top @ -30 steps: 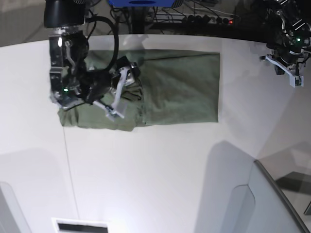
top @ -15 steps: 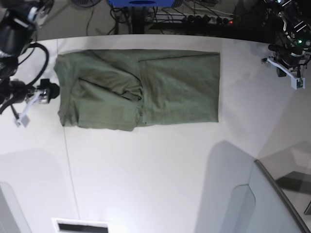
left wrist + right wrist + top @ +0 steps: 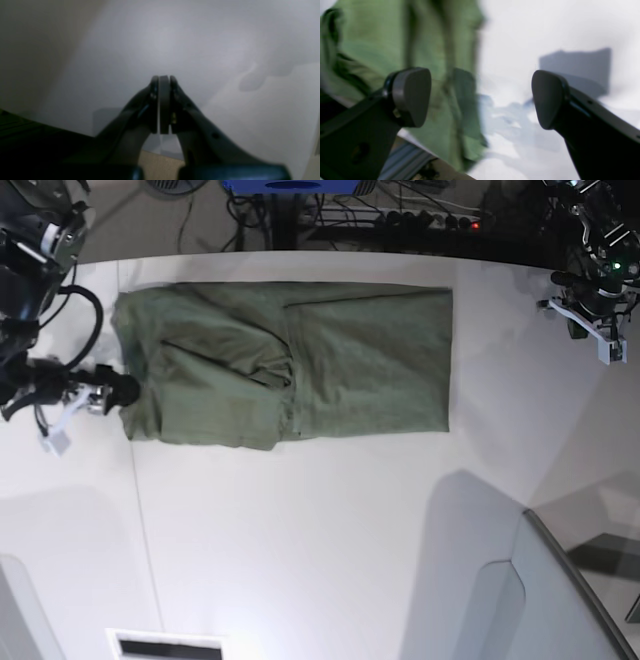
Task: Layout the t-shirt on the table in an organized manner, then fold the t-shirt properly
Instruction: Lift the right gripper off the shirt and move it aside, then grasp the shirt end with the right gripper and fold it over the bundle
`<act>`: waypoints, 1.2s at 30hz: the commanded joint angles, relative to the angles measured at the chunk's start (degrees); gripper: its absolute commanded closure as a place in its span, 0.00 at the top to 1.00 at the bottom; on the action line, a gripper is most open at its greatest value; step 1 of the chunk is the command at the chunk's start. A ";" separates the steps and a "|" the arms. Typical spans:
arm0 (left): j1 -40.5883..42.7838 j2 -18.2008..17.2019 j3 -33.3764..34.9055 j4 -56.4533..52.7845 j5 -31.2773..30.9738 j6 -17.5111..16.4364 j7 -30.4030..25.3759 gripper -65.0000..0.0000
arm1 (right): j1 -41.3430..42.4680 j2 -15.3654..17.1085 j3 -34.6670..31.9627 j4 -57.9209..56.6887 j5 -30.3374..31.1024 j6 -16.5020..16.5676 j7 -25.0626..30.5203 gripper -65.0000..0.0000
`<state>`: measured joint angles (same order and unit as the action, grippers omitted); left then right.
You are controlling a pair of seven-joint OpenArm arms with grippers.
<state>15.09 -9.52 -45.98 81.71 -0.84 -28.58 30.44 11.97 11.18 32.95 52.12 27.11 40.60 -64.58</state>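
One olive-green t-shirt (image 3: 285, 365) is lying on the white table (image 3: 330, 540), folded into a rough rectangle toward the far edge, with an extra fold of cloth bunching over its left half in the base view and a smoother panel making up the right half. Two arms are showing. The right gripper (image 3: 75, 415) is sitting at the base view's left, just beside the shirt's left edge, and its two dark pads are standing wide apart in the right wrist view with nothing between them; green cloth is showing behind one pad (image 3: 411, 96) and bare table behind the other. The left gripper (image 3: 590, 320) is hanging over the table's far right corner, well apart from the shirt, and in the left wrist view its two jaws are pressing together, empty, above plain white surface. One grey translucent panel (image 3: 545, 590) is standing at the near right corner.
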 commanded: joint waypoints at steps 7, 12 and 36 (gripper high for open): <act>-0.19 -0.81 -0.31 0.71 -0.35 0.23 -1.03 0.00 | -3.83 -3.49 -0.38 5.42 -2.81 -0.60 -5.71 0.93; -0.28 -0.81 -0.31 0.71 -0.35 0.23 -1.03 0.00 | -5.24 -3.66 -0.47 12.63 -3.07 -0.60 -4.57 0.93; -0.10 -0.72 -0.31 -1.23 -0.35 0.23 -1.03 0.00 | -2.52 -3.75 -36.51 32.76 -2.63 -3.90 5.81 0.07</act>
<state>15.07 -9.39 -46.06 79.64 -0.60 -28.56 30.44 8.32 6.72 -3.79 83.92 23.62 36.53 -59.53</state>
